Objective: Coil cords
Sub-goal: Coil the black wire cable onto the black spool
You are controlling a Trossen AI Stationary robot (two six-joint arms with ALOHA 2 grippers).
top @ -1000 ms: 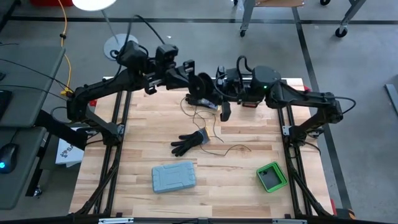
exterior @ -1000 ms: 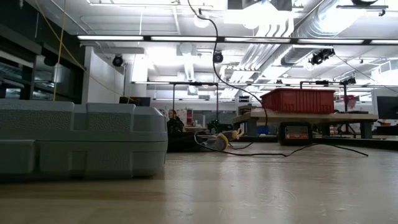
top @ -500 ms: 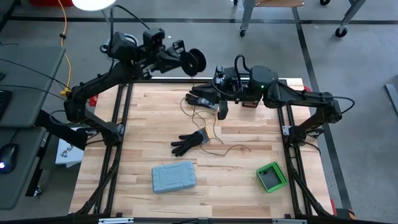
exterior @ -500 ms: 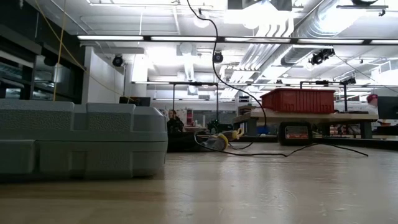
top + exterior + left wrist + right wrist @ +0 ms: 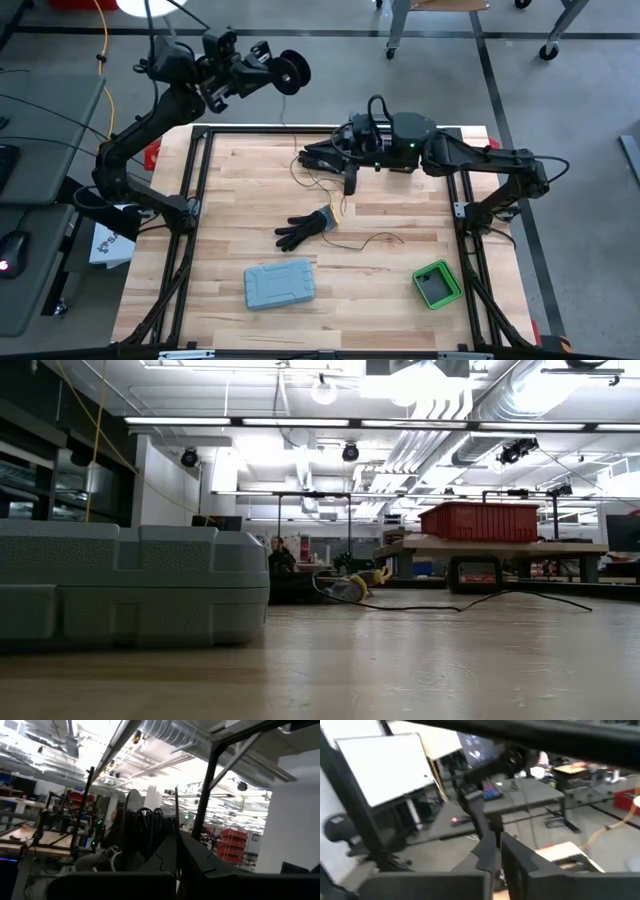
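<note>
My left gripper [image 5: 268, 74] is raised beyond the table's far edge, left of the middle, and is shut on a black spool [image 5: 291, 70] wound with thin dark wire [image 5: 150, 827]. A loose strand of the thin wire [image 5: 340, 205] squiggles over the wooden table from the far middle toward a black glove [image 5: 303, 229]; in the low view it lies flat [image 5: 480, 601]. My right gripper [image 5: 328, 156] hovers level at the table's far middle, over loose thin wire [image 5: 314, 160]. Its fingers [image 5: 490, 851] stand together; I cannot tell whether wire lies between them. My left gripper holds the spool at its free ends, coming at it roughly level and pointing toward the table's right. The spool's flange [image 5: 131, 820] and wound wire stand just ahead of the fingers [image 5: 187, 862], which hide the place of contact. The spool is lifted clear, high above the table.
A grey plastic case [image 5: 280, 285] lies near the front middle and fills the low view's left [image 5: 130, 585]. A green box [image 5: 437, 284] sits at the front right. A yellow cable [image 5: 104, 50] hangs off the table at the far left.
My left gripper has swung up and toward the table's far left, carrying the spool from above the far middle to beyond the far edge, left of the middle. My right gripper has sunk a little.
</note>
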